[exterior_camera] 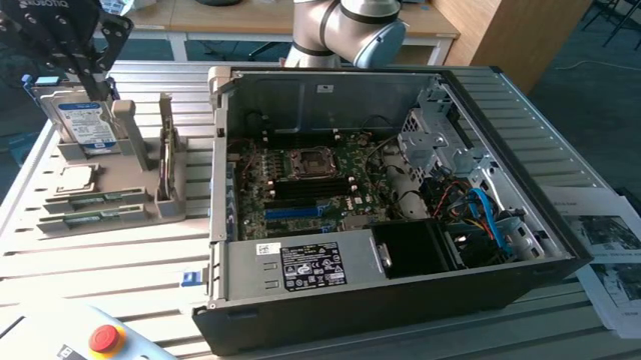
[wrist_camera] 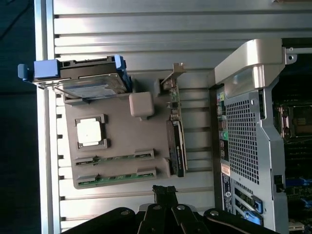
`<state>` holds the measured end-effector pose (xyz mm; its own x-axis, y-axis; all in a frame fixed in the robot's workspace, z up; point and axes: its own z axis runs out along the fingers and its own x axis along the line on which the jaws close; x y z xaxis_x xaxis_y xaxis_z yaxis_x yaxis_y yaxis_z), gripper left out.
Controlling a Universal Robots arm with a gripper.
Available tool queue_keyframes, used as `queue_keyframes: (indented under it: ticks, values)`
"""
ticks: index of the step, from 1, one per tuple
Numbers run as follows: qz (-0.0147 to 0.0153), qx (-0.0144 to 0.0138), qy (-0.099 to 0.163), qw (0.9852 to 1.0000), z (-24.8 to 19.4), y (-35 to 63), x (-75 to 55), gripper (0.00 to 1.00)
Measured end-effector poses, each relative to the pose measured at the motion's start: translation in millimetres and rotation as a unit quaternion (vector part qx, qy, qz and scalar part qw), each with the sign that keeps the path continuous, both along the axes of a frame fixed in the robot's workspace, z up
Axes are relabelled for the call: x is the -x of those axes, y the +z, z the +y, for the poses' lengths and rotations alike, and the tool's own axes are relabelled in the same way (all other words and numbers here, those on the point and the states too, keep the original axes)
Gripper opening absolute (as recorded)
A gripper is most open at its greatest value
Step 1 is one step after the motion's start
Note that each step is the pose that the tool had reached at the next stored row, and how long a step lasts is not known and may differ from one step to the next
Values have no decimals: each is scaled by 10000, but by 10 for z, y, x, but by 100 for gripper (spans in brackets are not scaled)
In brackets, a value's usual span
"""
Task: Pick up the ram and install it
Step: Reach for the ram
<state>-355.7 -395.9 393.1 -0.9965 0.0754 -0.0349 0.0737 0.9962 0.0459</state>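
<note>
On the slatted table (exterior_camera: 100,270), an open computer case (exterior_camera: 350,311) lies with its motherboard (exterior_camera: 300,187) exposed. At its 9 o'clock sits a grey holder (exterior_camera: 135,187) with a blue-labelled hard drive (exterior_camera: 85,124) and a processor chip (exterior_camera: 77,178). A red button (exterior_camera: 105,337) is at 7 o'clock and papers (exterior_camera: 606,247) at 4 o'clock.

You see a ribbed surface (exterior_camera: 120,277) of pale, dull metal. Its holder (wrist_camera: 122,109) is matt grey plastic. The ram sticks (wrist_camera: 114,159) are green circuit board. The processor (wrist_camera: 89,131) has a satin silver metal lid, and the hard drive (exterior_camera: 85,124) a glossy blue label. The computer case (wrist_camera: 243,131) is perforated bare sheet metal. The end effector (wrist_camera: 165,191) is matt black. The sheets (exterior_camera: 611,247) are printed paper.
</note>
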Motion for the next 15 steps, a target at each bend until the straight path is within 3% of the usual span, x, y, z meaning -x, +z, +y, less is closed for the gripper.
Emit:
queue_keyframes:
  ticks: [15]
  values:
    - [1, 0, 0, 10000, 0, 0, 407, 10]
